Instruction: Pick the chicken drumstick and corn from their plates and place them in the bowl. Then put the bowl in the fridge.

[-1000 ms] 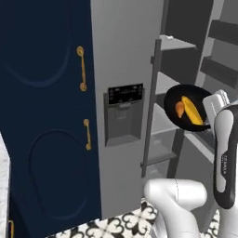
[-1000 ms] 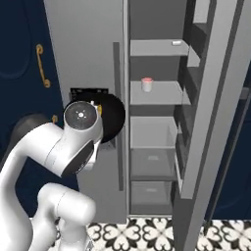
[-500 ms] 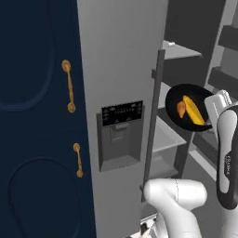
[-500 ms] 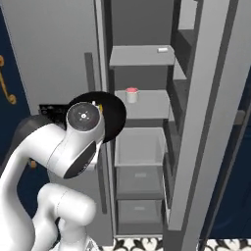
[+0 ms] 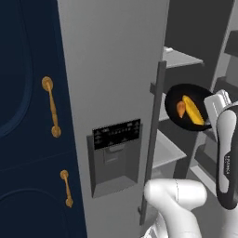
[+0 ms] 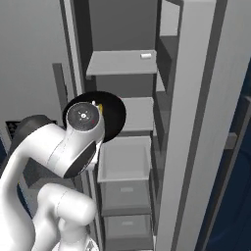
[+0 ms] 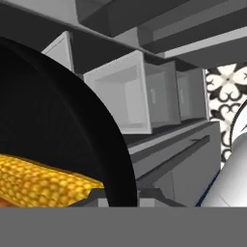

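My gripper (image 5: 210, 108) is shut on the right rim of the black bowl (image 5: 186, 122), holding it in the air in front of the open fridge (image 5: 111, 69). Inside the bowl lie the yellow corn (image 5: 193, 110) and, left of it, the orange-brown chicken drumstick (image 5: 181, 109). In the right base view the bowl (image 6: 112, 115) sits partly behind my wrist, level with the middle shelf (image 6: 137, 113). The hand view has the bowl's dark wall (image 7: 58, 130) and the corn (image 7: 43, 183) close up, with the rim between my fingertips (image 7: 91, 195). The plates are out of view.
The fridge's left door with its dark dispenser panel (image 5: 116, 135) and long grey handle (image 5: 153, 139) stands just left of the bowl. White shelves (image 6: 122, 63) and drawers (image 6: 125, 159) lie inside. A navy cabinet (image 5: 28, 116) with gold handles (image 5: 51, 107) is further left.
The base has driven closer to the fridge, so the whole scene has grown and shifted. The bowl stays held in the same place relative to my arm.
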